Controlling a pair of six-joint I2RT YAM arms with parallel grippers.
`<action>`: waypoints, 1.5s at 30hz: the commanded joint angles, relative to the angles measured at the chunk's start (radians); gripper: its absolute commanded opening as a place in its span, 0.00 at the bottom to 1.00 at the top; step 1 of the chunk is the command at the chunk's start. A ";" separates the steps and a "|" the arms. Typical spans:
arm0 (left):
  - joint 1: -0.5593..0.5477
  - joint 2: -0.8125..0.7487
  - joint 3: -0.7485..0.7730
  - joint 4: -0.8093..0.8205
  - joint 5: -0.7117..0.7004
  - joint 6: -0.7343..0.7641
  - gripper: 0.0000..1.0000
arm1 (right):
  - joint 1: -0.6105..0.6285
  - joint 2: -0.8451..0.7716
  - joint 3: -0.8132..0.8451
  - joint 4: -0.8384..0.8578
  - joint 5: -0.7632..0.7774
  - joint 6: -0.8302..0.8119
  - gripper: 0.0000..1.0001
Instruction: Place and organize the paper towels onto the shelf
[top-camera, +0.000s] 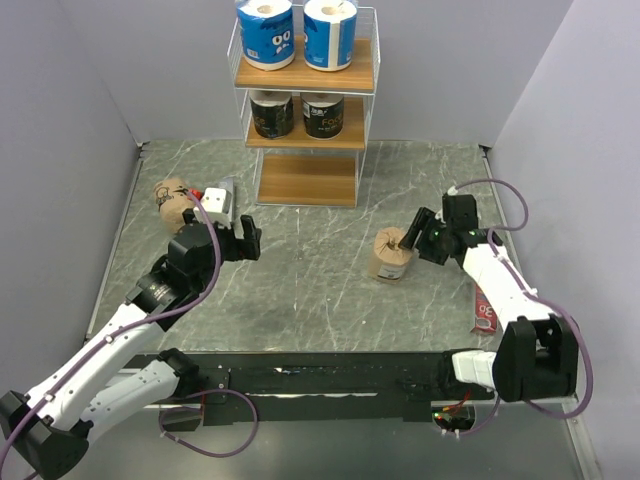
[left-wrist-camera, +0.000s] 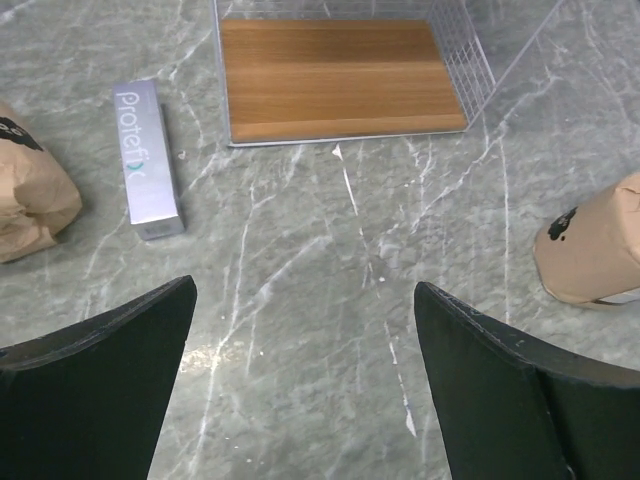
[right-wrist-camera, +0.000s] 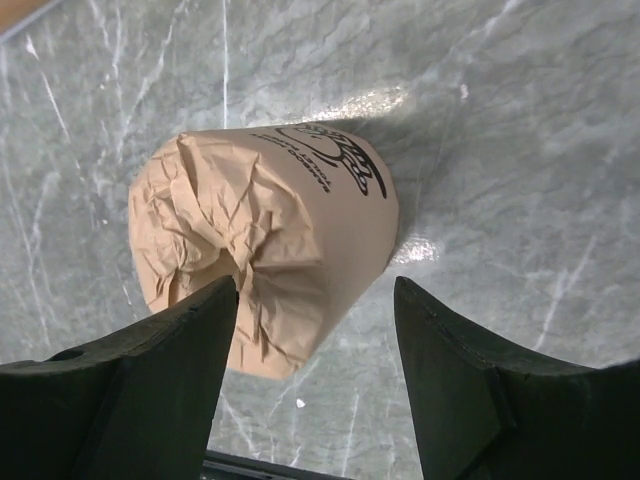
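Top external view: tall white-wire shelf with brown wooden boards (top-camera: 305, 182) at twelve o'clock on grey marbled table (top-camera: 320, 320). On top tier, blue-and-white wrapped paper towel roll (top-camera: 265, 32) side by side with second blue-and-white roll (top-camera: 330, 32). On middle tier, black wrapped roll (top-camera: 272, 114) beside second black roll (top-camera: 322, 114). At three o'clock of centre, tan kraft-wrapped roll (top-camera: 390, 257) standing on table, right gripper (top-camera: 412, 238) at its top. At ten o'clock, other tan kraft roll (top-camera: 172, 202), just beside silver rectangular box (top-camera: 218, 202). At nine o'clock, left gripper (top-camera: 248, 238), holding nothing. At four o'clock, flat red packet (top-camera: 484, 312).

Left wrist view: fingers (left-wrist-camera: 100, 380) spread wide above table, nothing between. Shelf's bottom board at twelve o'clock, silver box at ten, one kraft roll at nine, the other at three.

Right wrist view: fingers apart, not clamped. Kraft roll between and beyond them. Nine-o'clock finger (right-wrist-camera: 150, 380) tip over crumpled end near centre hollow, contact impossible to tell. Three-o'clock finger clear of wrapper.
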 joint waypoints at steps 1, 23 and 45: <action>-0.001 -0.012 0.011 0.026 -0.026 0.031 0.97 | 0.039 0.050 0.081 0.020 0.046 0.019 0.71; -0.002 -0.060 0.007 0.026 -0.066 0.019 0.97 | 0.203 0.132 0.084 0.063 0.063 0.171 0.47; -0.002 -0.121 -0.002 0.023 -0.161 -0.007 0.96 | 0.456 0.521 0.406 0.544 0.311 0.752 0.41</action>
